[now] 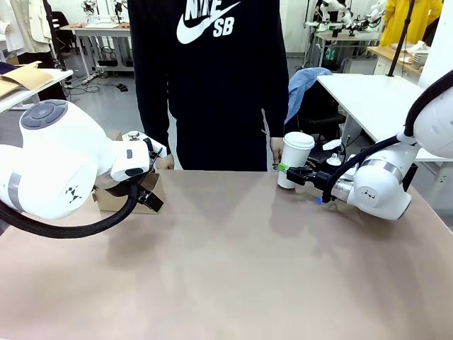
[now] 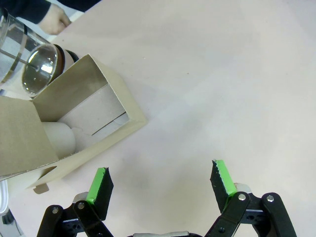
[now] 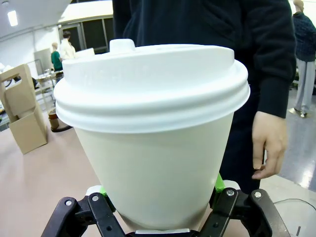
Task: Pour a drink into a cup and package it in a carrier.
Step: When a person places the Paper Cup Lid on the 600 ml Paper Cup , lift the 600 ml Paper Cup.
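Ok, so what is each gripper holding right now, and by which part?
The right gripper grips the cup low on its side wall. The left gripper is open, holding nothing.

Supervisor: Site type?

Operator: A lab or workroom, by my feeds. My table (image 1: 226, 269) stands on an open grey floor (image 1: 106, 106) among more tables.

Supervisor: Evidence?

Operator: I see a far bench (image 1: 99, 32) loaded with gear, with cables (image 1: 99, 81) loose on the floor beneath it. To my right is a white table (image 1: 368, 99), and a jacket (image 1: 308, 81) hangs over a chair (image 1: 322, 117). In the right wrist view I see a ceiling strip light (image 3: 11, 17) and people (image 3: 64, 47) standing farther off.
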`<action>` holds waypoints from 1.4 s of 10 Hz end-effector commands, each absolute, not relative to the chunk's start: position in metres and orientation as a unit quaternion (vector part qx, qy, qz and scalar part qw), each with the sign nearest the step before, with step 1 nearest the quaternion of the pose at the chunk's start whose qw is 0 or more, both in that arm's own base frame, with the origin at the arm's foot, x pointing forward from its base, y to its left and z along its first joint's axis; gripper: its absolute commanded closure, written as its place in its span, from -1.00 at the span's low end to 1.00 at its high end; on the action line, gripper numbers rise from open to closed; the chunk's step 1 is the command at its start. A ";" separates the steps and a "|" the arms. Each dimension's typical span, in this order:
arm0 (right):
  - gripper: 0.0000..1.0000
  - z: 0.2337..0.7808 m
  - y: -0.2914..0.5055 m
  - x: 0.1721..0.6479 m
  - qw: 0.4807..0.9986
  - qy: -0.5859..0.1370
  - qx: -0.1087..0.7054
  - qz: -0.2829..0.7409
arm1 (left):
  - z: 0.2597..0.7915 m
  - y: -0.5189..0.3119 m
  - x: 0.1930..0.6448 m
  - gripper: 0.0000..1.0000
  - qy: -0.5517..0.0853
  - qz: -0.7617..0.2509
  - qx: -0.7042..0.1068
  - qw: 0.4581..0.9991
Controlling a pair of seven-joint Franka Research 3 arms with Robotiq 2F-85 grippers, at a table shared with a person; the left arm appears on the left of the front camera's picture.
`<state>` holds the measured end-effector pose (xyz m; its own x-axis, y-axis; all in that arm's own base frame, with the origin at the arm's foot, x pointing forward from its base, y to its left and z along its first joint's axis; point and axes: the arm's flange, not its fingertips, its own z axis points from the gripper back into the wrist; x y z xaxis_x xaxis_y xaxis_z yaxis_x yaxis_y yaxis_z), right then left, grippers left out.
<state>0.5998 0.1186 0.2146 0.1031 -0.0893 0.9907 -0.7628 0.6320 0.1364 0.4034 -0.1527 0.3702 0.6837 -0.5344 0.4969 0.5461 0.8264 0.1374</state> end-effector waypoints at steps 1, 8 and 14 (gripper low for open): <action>-0.60 0.220 0.122 0.603 0.656 -0.622 0.343 0.255 | 0.370 -0.152 0.403 -1.00 -0.268 -0.294 -0.012 0.917; -0.60 0.233 0.122 0.607 0.655 -0.618 0.342 0.267 | 0.370 -0.152 0.403 -1.00 -0.268 -0.294 -0.012 0.917; -0.60 0.364 0.133 0.568 0.644 -0.580 0.368 0.336 | 0.370 -0.152 0.403 -1.00 -0.268 -0.294 -0.012 0.917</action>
<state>0.5867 0.1359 0.3377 0.0624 -0.0147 0.9979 -0.8441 0.5327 0.0606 0.4035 -0.1528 0.3703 0.6836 -0.5344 0.4970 0.5461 0.8264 0.1374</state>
